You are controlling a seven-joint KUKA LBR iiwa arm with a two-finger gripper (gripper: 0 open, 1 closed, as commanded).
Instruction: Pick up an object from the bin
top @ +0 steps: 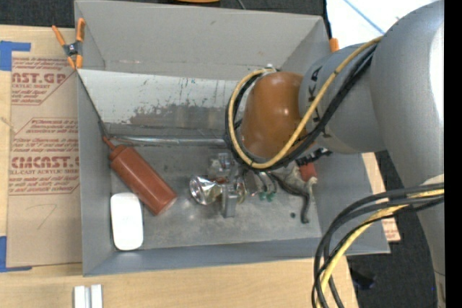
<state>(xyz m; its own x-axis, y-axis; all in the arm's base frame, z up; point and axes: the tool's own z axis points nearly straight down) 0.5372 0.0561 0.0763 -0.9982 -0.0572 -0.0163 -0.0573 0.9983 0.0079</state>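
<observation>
"Crumpled silver foil point(204, 190) lies mid-floor in the bin point(180, 32), just left of the gripper point(231, 201) — why there?"

"Your sloped walls likely funnel loose bits down. The brown bottle point(141, 177) lies on its side at the left slope's foot, with the white oval bar point(126, 221) beside it. Your arm point(390, 97) reaches in from the right, wrist cover point(271, 115) pitched downward, gripper low in the small heap — spread or closed, I cannot tell."
</observation>
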